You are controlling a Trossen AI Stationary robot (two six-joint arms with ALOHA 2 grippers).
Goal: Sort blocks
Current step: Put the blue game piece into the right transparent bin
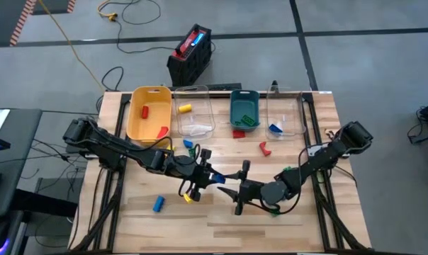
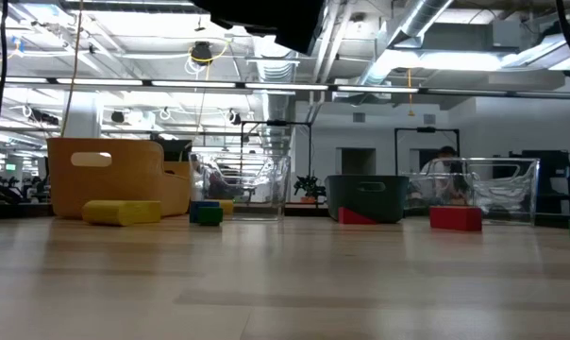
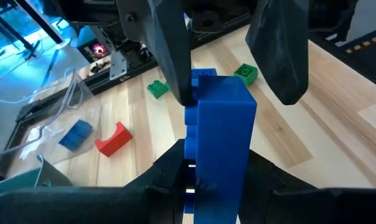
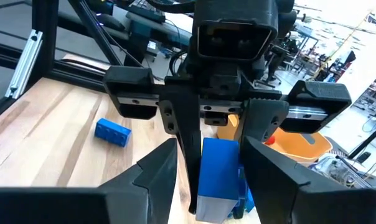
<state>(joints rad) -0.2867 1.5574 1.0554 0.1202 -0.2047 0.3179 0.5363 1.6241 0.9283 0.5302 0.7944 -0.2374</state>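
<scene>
The blue block (image 3: 222,137) hangs above the middle of the surface, pinched upright in the left end effector (image 1: 211,177), whose fingers are clamped tight on its lower part. The right end effector (image 1: 227,186) faces it head-on with its fingers spread wide on either side of the block's upper part; one finger looks to be at the block's edge and the other stands apart, so this reads as a hand-over not yet completed. To do it well, the right fingers should probably centre on the block and close on its flat sides, clear of the left fingers. The left should let go only once that grip is firm, then draw straight back so it does not tilt the block. The far-right clear bin (image 1: 293,113) already holds a blue piece (image 1: 275,128), so it seems the likely destination, on the right arm's side. Along that way a red block (image 1: 264,148) lies on the surface, and two green blocks (image 3: 246,73) sit just beyond the meeting point; a lifted carry should clear them. Farther out are the teal bin (image 1: 244,94), a second clear bin (image 1: 194,91) and the yellow bin (image 1: 149,91). A loose blue block (image 1: 158,204) waits near the front on the left.
</scene>
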